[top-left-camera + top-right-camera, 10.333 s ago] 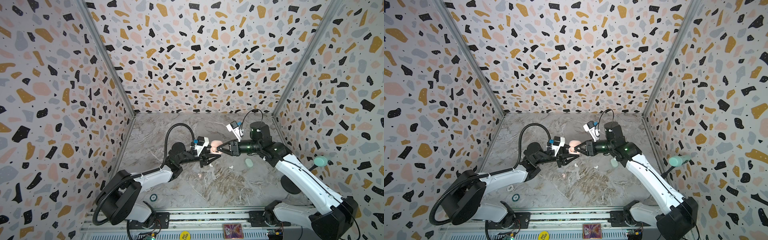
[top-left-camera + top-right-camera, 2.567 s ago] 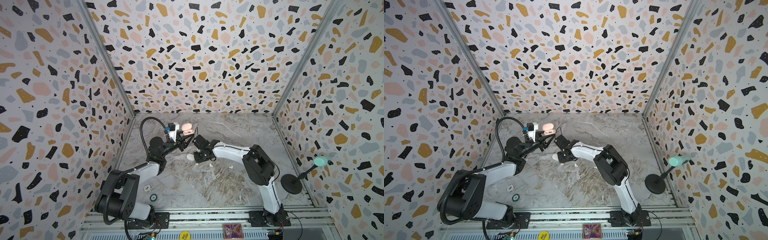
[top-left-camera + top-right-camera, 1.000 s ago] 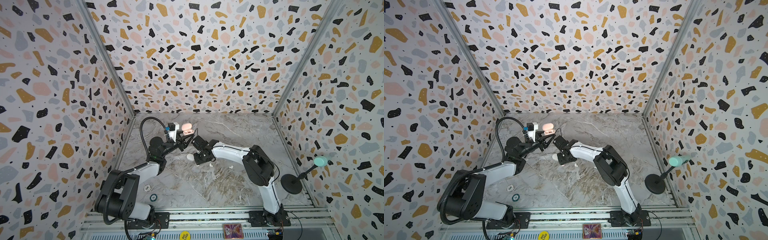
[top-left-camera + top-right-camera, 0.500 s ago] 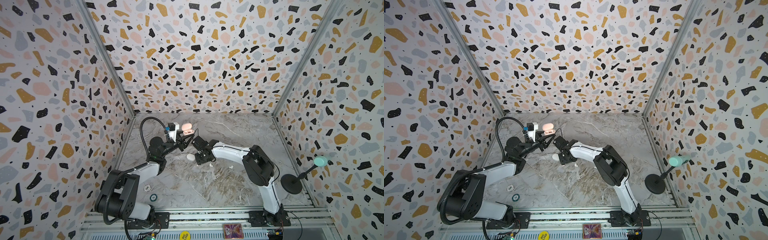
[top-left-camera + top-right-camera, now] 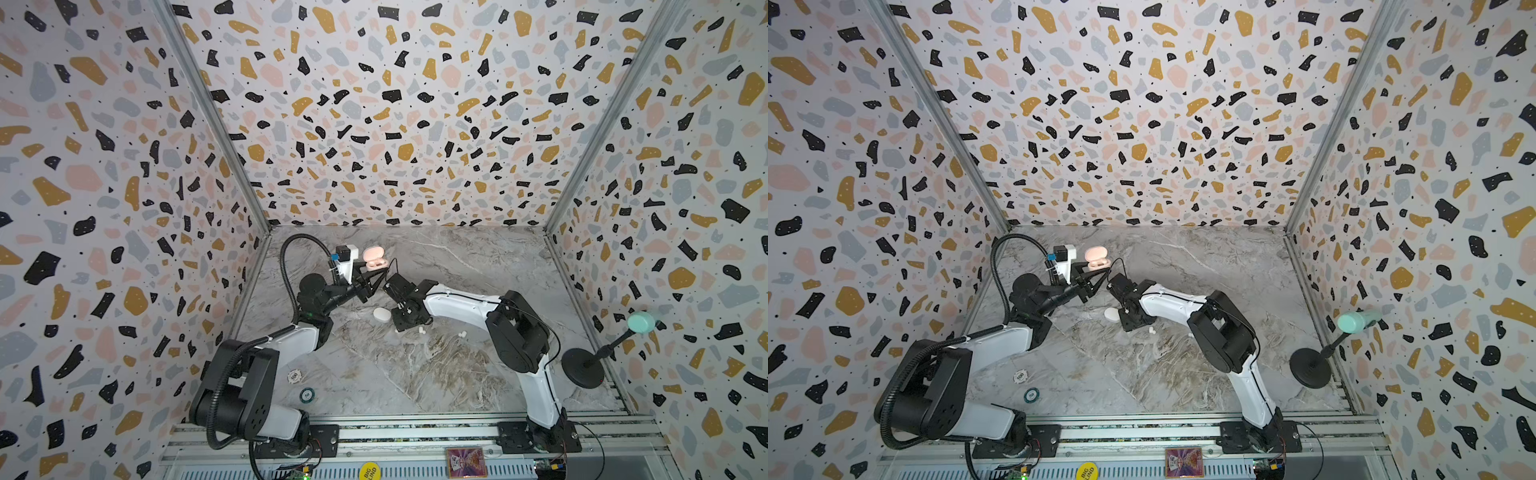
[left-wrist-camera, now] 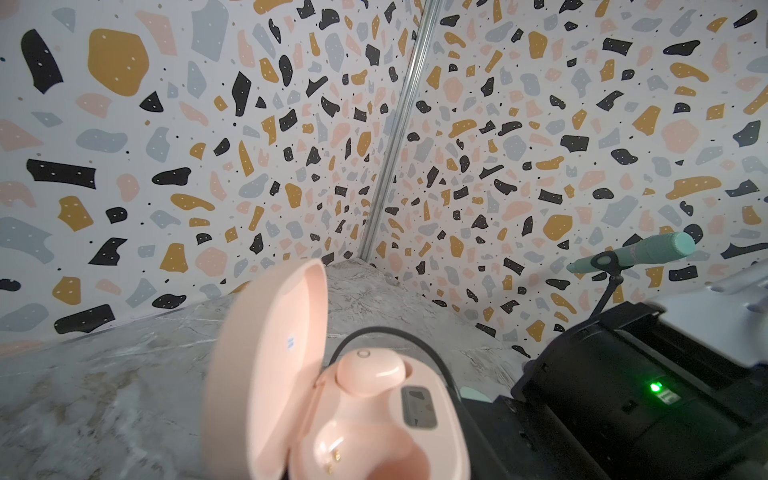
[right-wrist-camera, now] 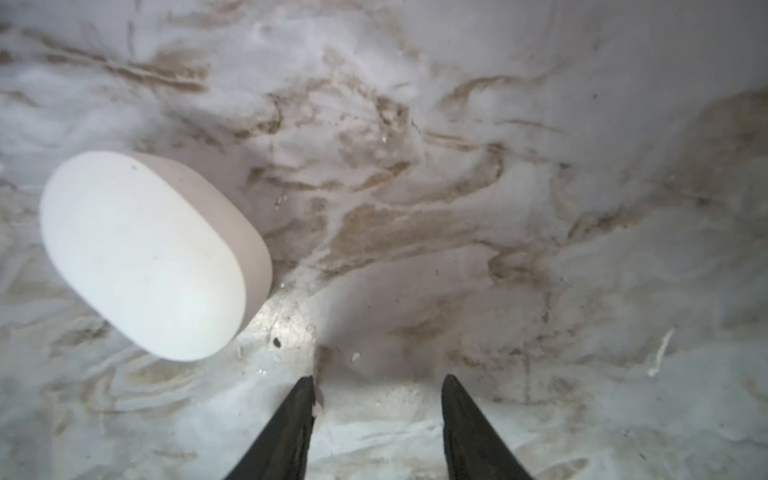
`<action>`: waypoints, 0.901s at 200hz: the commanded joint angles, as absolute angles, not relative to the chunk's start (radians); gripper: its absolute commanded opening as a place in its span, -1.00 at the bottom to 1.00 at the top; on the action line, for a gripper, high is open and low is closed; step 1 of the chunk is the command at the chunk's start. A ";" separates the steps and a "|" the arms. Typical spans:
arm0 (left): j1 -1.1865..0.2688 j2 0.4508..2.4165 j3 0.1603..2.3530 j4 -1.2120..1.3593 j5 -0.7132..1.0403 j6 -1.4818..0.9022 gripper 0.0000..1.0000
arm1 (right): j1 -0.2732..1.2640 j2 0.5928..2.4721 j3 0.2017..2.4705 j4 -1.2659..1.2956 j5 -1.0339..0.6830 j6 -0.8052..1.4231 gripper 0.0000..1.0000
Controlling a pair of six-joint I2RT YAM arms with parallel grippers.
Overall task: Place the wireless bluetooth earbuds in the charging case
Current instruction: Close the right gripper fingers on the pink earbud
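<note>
Pink case (image 5: 373, 258) is being held up, lid open, left gripper (image 5: 375, 273) clamping its base in both top views; white buds (image 5: 422, 331) are lying loose on the table (image 5: 457, 374). Left wrist cam: one pink bud (image 6: 368, 372) is sitting seated in that case, 2nd slot (image 6: 353, 453) showing empty. Right wrist cam: right gripper (image 7: 378, 380) is hovering jaws apart, nothing visibly held, beside the shut white case (image 7: 153, 253). Risk, I reckon: bumping that case, or an off-centre pinch flicking a tiny bud away.

Terrazzo-patterned walls (image 5: 374, 104), grey marbled floor (image 5: 415, 374), silver corner posts (image 5: 214, 112), soft even light
</note>
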State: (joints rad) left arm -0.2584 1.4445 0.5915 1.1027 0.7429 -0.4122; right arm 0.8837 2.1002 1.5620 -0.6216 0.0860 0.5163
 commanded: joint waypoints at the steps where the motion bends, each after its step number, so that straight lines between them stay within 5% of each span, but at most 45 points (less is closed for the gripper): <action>1: -0.259 1.441 0.599 1.183 0.762 -0.415 -0.14 | 0.891 2.035 1.564 -0.663 0.072 0.527 0.03; 108: -0.259 1.429 0.597 1.167 0.759 -0.410 -0.13 | 0.885 2.017 1.585 -0.638 -0.079 0.438 0.02; 180: -0.259 1.428 0.596 1.167 0.760 -0.411 -0.13 | 0.905 2.064 1.595 -0.620 -0.095 0.415 -0.30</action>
